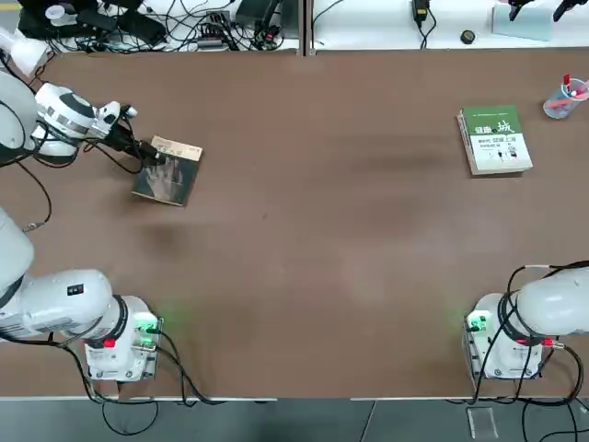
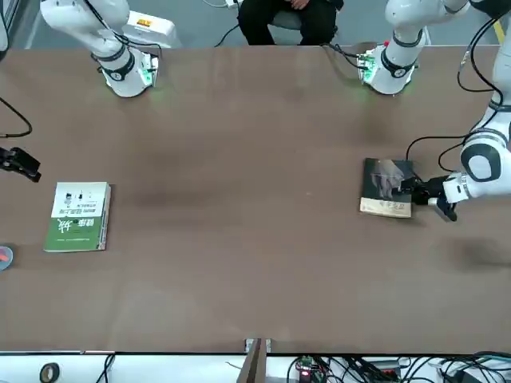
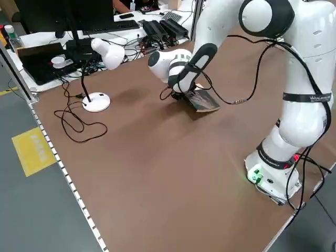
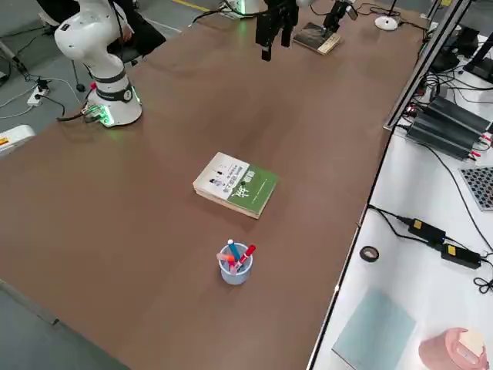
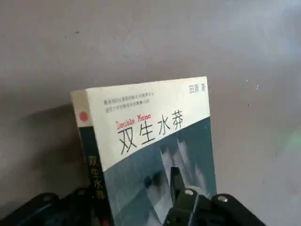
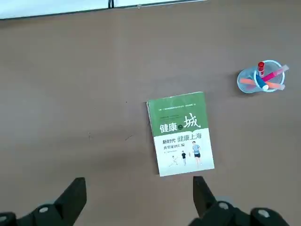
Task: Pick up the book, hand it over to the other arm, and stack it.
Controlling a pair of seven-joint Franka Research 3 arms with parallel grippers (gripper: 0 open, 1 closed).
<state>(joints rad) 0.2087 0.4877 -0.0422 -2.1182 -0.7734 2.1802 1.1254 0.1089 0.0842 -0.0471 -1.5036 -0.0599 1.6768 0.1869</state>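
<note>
On a matte brown table (image 1: pixel 304 230), the left arm's black two-finger gripper (image 1: pixel 147 153) reaches down at a slant at about 10 o'clock from the table's centre, its fingers (image 5: pixel 181 200) partly apart and straddling the near edge of a small thin paperback book with a dark grey-green cover and tan band (image 1: pixel 168 171), which lies tilted on the tabletop. Farther off at 2 o'clock lies a flat green-and-white paperback with printed characters (image 1: pixel 495 139), beside a clear plastic cup of coloured pens (image 1: pixel 563 98). Above them hovers the right arm's black gripper (image 4: pixel 275 25), fingers spread wide, holding nothing.
</note>
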